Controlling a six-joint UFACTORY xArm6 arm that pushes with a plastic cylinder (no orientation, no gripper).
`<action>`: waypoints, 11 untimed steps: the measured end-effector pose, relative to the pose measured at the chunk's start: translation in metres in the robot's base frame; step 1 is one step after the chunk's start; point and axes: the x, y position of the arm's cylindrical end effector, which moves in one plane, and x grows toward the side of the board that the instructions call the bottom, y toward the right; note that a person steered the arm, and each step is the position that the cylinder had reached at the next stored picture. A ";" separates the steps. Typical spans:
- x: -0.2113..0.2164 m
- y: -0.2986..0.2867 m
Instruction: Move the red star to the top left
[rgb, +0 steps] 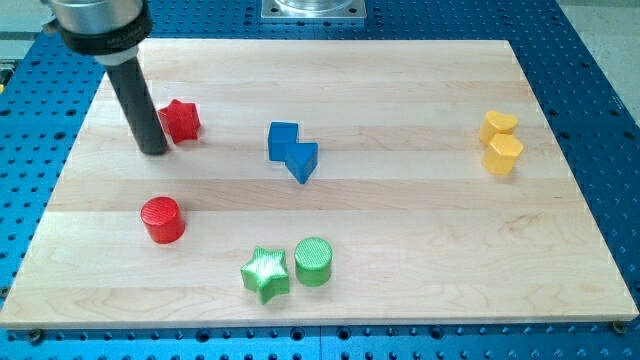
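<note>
The red star (181, 121) lies on the wooden board (400, 230) in the upper left part of the view. My tip (153, 151) rests on the board just left of the star and slightly below it, close to the star or touching its left side. The dark rod rises from the tip toward the view's top left.
A red cylinder (162, 220) sits below the star. A blue cube (283, 139) and blue triangular block (302, 161) touch near the middle. A green star (266, 274) and green cylinder (314, 261) sit at the bottom. Two yellow blocks (497, 126) (503, 154) are at the right.
</note>
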 end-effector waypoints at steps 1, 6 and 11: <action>0.011 -0.027; -0.059 0.053; -0.145 0.093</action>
